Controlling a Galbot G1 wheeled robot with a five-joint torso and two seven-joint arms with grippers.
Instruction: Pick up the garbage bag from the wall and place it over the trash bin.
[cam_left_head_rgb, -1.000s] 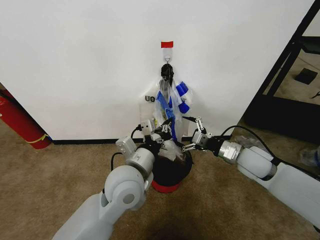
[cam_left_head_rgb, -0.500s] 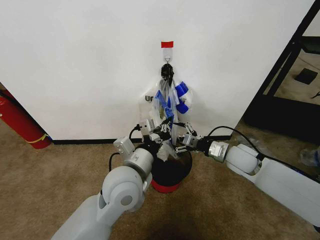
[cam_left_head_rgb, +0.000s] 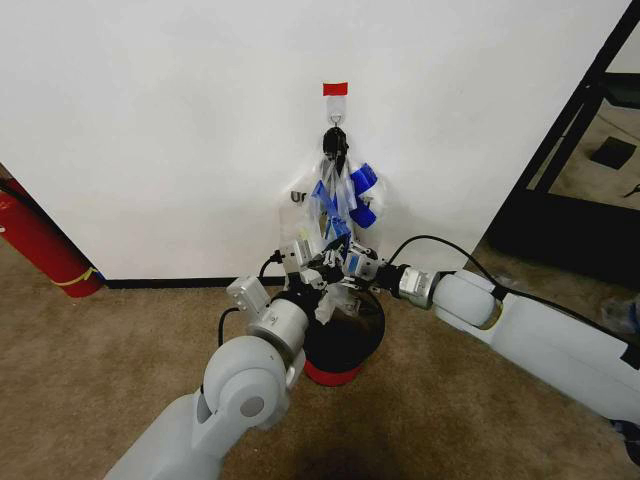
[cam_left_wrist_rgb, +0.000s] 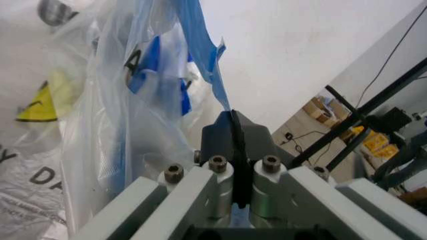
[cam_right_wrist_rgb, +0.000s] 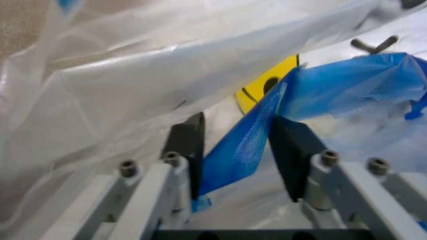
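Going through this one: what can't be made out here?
- Head view: left gripper and right gripper crowd together at the bag above the bin; jaws unreadable.
- Head view: hook tip, covered by bunched bag handles.
- Head view: bin's near-left rim, behind the left arm.
- Left wrist view: bag's print, cut off by the edge.
- Right wrist view: bag's mouth, lost in folded film.

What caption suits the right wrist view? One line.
Open right gripper straddling a blue strip of the garbage bag.

An office or lab back room: plain white wall (cam_left_head_rgb: 150, 120) with black baseboard (cam_left_head_rgb: 180, 283), worn brown carpet (cam_left_head_rgb: 100, 380), a red fire extinguisher (cam_left_head_rgb: 40, 245), black metal racking (cam_left_head_rgb: 570, 130) alongside.
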